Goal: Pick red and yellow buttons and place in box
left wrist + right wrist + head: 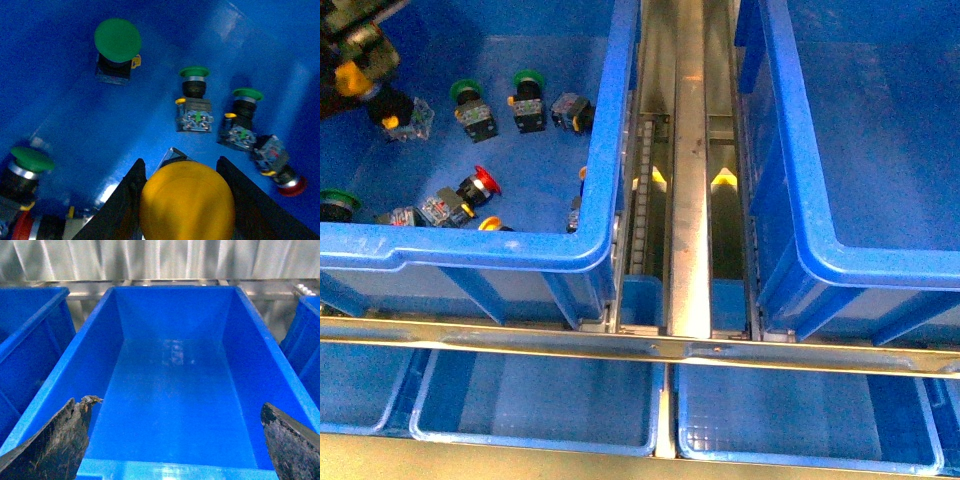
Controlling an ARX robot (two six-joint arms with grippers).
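Note:
My left gripper (pixel 179 163) is shut on a yellow button (pixel 187 200), whose round cap fills the gap between the black fingers. In the front view this gripper (pixel 355 58) hangs at the far left corner of the left crate (pixel 470 250), with the yellow button (pixel 348 76) in it. On that crate's floor lie a red button (pixel 483 183), a yellow cap (pixel 492 224) and green-capped switches (pixel 467 92). The box (pixel 800 240) stands on the right. My right gripper (pixel 176 404) is open above the box (pixel 170 390), which holds nothing.
Green switches (pixel 117 40) and a red button (pixel 292 185) lie under the left gripper. A metal rail (pixel 688 200) runs between the two crates. Shallow blue trays (pixel 540 410) sit below the front bar. Another blue crate (pixel 25 340) flanks the box.

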